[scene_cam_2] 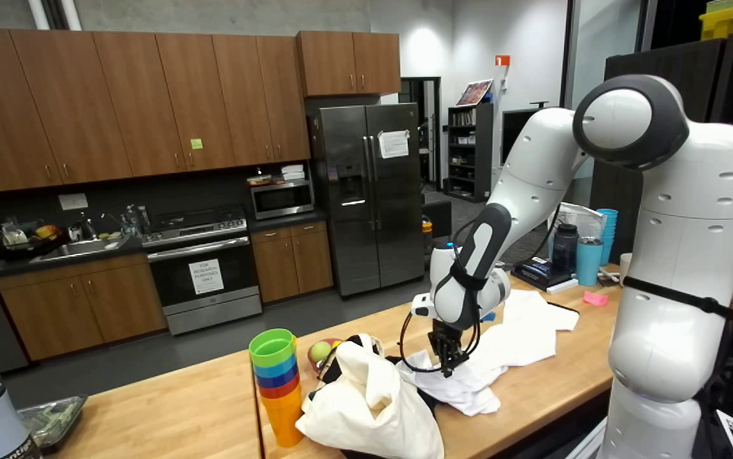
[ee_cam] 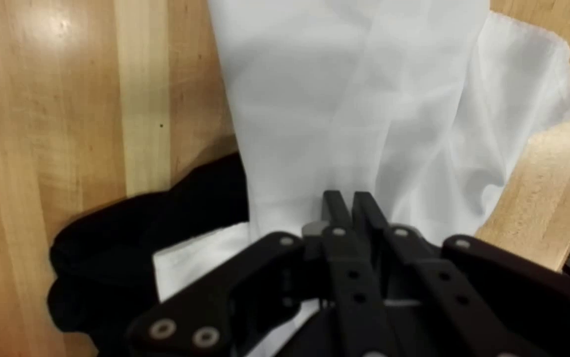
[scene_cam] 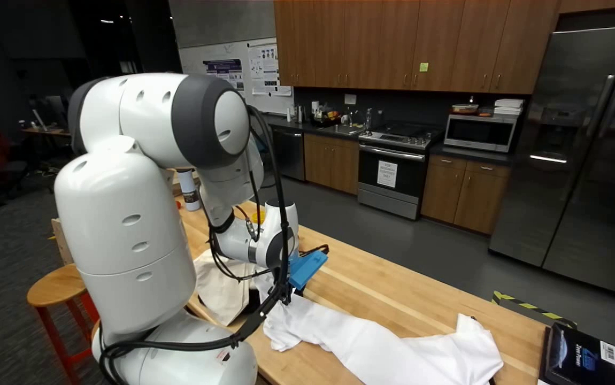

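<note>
One long piece of thin white cloth [ee_cam: 334,99] lies loosely creased along the light wooden desk [ee_cam: 77,109], directly below my black two-fingered hand [ee_cam: 349,197]. Condition of the hand: fingers nearly together, a narrow slit between the tips. They appear to be at the cloth; whether a fold is caught between them I cannot tell. Adjacent items: crumpled black fabric [ee_cam: 141,233], partly overlapped by white cloth, and a cream canvas bag [scene_cam_2: 373,408] nearby.

Handling, by my assessment: light, soft and limp, with little stiffness to hold a shape. The smooth sheen suggests it may slide between fingers. Breakage is no concern, though the rough edge of the flap [ee_cam: 520,74] on the right of the wrist view could fray. Preferred hold: a raised crease, pinched with some depth of fabric, rather than a flat single layer. I judge the overlap a poor spot, since a deep bite could gather the black fabric too.
</note>
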Motion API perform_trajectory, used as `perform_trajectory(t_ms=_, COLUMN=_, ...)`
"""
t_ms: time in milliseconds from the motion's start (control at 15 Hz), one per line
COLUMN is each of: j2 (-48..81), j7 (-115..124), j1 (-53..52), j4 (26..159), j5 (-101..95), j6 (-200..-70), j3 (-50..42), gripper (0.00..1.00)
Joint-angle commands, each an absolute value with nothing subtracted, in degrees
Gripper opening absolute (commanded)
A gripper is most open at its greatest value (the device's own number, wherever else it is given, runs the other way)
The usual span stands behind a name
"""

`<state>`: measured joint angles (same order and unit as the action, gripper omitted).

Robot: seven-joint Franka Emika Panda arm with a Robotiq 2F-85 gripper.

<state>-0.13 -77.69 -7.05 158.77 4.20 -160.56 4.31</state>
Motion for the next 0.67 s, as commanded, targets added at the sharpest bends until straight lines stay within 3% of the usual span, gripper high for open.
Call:
perform_trajectory(t_ms=0, j2=-0.2, j7=-77.4, j1=-6.5, j4=158.7, j5=4.0, j6=-160.4, j3=4.8, gripper=0.44)
perform_trajectory(t_ms=533, j2=-0.3, j7=-76.8, j1=-6.8, j4=159.0, j5=4.0, j6=-161.0, j3=5.4, gripper=0.96)
perform_trajectory(t_ms=600, j2=-0.2, j7=-76.9, j1=-6.8, j4=158.9, j5=4.0, j6=-160.8, j3=5.4, gripper=0.99)
